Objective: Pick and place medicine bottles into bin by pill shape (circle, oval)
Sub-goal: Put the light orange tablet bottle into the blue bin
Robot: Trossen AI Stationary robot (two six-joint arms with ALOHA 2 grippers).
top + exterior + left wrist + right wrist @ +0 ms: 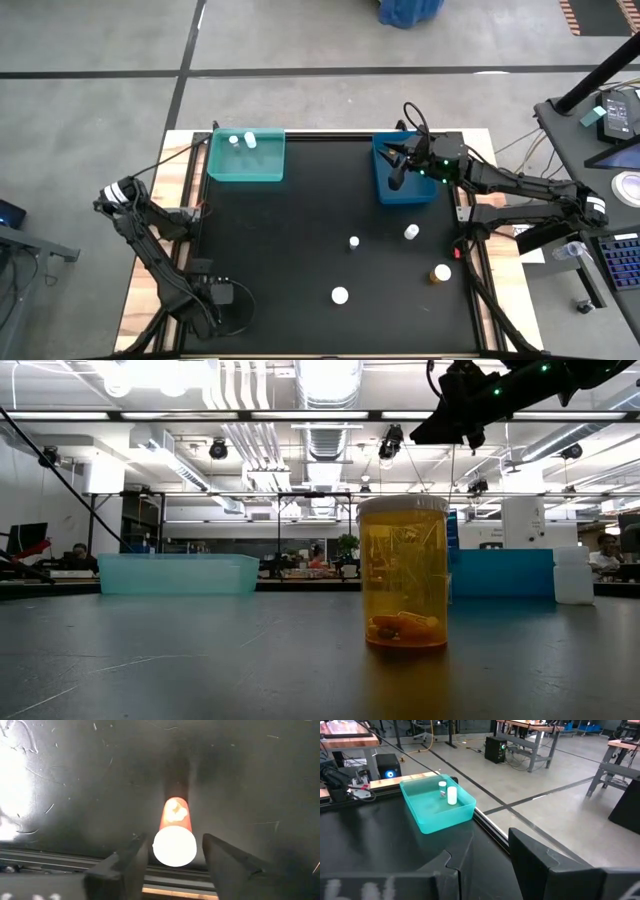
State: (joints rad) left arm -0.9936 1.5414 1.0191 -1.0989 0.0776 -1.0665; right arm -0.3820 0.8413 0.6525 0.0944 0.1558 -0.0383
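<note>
Right gripper (397, 172) hangs over the blue bin (428, 190), fingers apart, empty. Left gripper (172, 857) sits low at the table's near-left edge, jaws wide around an amber bottle (174, 832) without touching it. Two white bottles (447, 793) are in the teal bin (437, 810); four other bottles stand on the black mat (300, 240). Blue bin's contents are hidden.

left bin (246, 160): desk (300, 240) upper left, two bottles (241, 140) in it | right bin (404, 176): upper right, right gripper (398, 168) over it | four bottles (353, 242) on desk: centre to lower right | left gripper (222, 293): lower left edge
</note>
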